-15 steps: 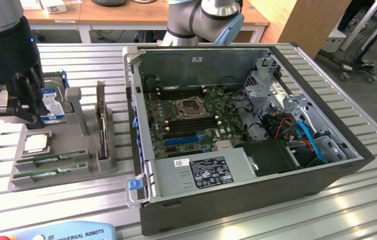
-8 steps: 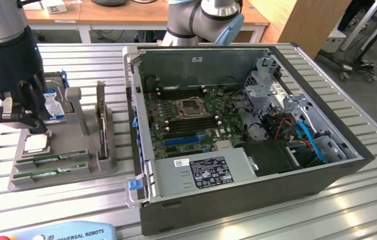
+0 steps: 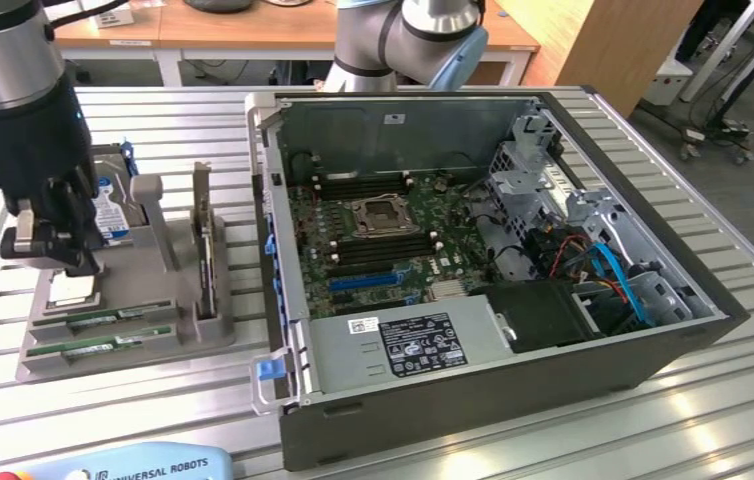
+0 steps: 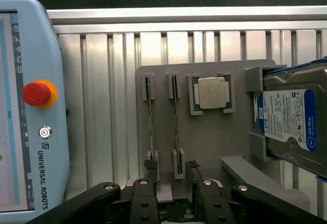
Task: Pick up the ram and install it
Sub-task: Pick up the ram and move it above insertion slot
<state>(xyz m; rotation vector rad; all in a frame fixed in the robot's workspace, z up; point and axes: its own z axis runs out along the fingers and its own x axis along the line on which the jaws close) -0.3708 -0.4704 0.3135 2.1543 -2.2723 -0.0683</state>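
Hand (image 4: 171, 175) part open over the ram (image 4: 176, 116), at 9 o'clock of the case (image 3: 484, 415) in the exterior view. Ram looks light, stiff, fragile, so I'd pinch its flat faces mid-length.

Slatted table (image 3: 150, 400) — holder (image 3: 224, 335), case (image 3: 484, 405), pendant (image 3: 150, 465).

on the grey holder tray (image 4: 214, 142) i count two ram sticks (image 4: 150, 116) (image 4: 175, 116), one cpu chip (image 4: 212, 92) and one hard drive (image 4: 291, 116), and off the tray there is one open computer case (image 3: 484, 410) beside it and one teach pendant (image 4: 56, 55) near it.
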